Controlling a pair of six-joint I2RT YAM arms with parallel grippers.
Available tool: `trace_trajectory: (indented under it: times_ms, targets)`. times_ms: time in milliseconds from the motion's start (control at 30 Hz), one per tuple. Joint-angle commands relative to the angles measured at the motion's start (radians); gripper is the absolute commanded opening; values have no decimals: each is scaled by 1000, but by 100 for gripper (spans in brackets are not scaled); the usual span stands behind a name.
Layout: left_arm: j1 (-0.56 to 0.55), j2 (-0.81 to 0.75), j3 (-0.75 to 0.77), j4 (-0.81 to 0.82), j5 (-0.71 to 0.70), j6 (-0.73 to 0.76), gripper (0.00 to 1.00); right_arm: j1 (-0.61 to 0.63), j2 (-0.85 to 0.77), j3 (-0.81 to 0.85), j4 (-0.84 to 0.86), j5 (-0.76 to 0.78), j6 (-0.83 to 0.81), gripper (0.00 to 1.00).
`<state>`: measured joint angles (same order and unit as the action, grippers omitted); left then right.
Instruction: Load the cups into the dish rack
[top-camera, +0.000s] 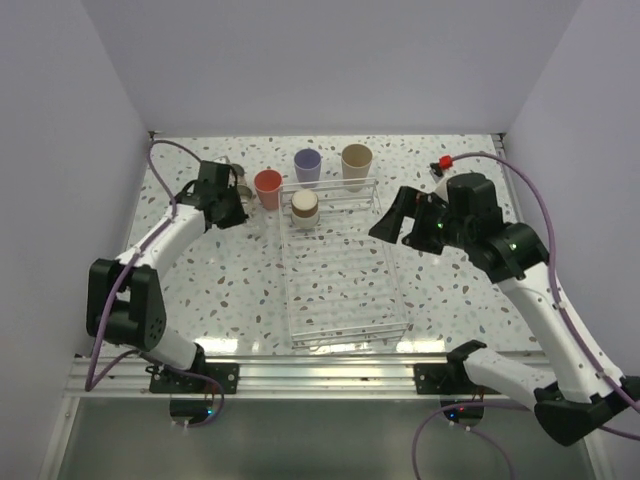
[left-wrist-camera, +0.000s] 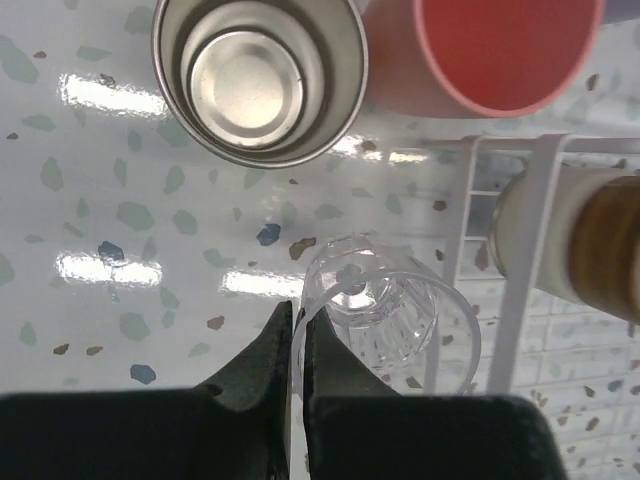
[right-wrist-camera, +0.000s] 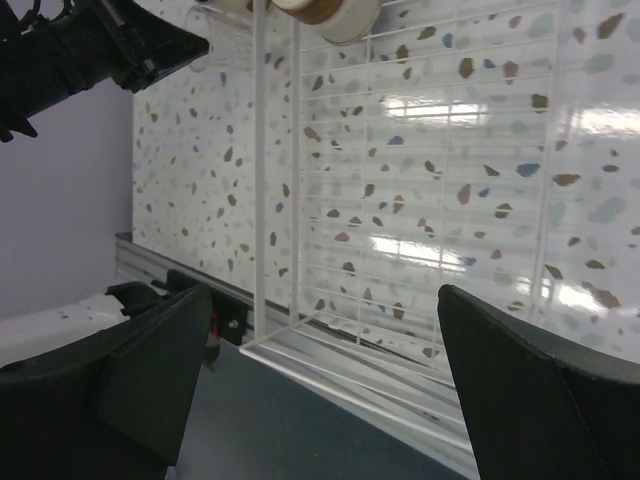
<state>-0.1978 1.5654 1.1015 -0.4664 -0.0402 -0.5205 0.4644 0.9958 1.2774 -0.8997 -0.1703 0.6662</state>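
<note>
Left jaws: clenched, fingertips pinched on the thin near wall of the tiny clear cup. One tip seems to be inside the rim and one outside.
Right jaws: released, spread wide, holding nothing, hanging over the right side of the dish rack.

Positions:
- The clear cup is mouth up, apparently on the tabletop, just outside the rack's left wire edge.
- The grey cup stands just beyond the clear cup.
- The coral-red cup is beside the grey cup, at the rack's far-left corner.
- The lavender cup and beige cup stand behind the rack's far edge, outside it.
- One brown cup with cream base is already inside the rack at the far end. It looks inverted, not on its side.

Judgement: one cup loaded, the clear one in hand for transfer, the rest waiting.

Risks:
- I hold one wall only. The plastic looks slick and thin, so the cup may pivot or slide out on the lift.
- The rack wire is close on the right. A low carry would catch the cup's foot on it and tear it from the pinch.
- The grey and coral-red cups stand near. A wide wrist swing could topple either.
- My right arm is near the rack, and both arms reaching over it could meet.
- The brown cup takes up the far corner, so a drop there may knock it.

Markings: no brand, label or writing can be read on any cup, the rack or the arms.
</note>
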Motion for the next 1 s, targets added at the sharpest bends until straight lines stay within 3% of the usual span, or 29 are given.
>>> trace_trajectory:
  times_ms: [0,133,267,433,633,967]
  targets:
    - [8,-99,67,-34,91,-47,0,2,79,51,158,-200,42,98]
    - [8,-249,70,-9,209,-62,0,0,136,45,435,-355,185,98]
    - [8,-422,0,152,342,-142,0,6,202,39,649,-454,326,98]
    - [6,-580,-104,428,528,-277,0,25,280,62,818,-480,411,98]
    - [6,-625,-175,718,641,-464,0,37,343,82,1008,-468,564,98]
    - [6,-616,-281,1041,686,-639,0,77,389,146,963,-433,527,98]
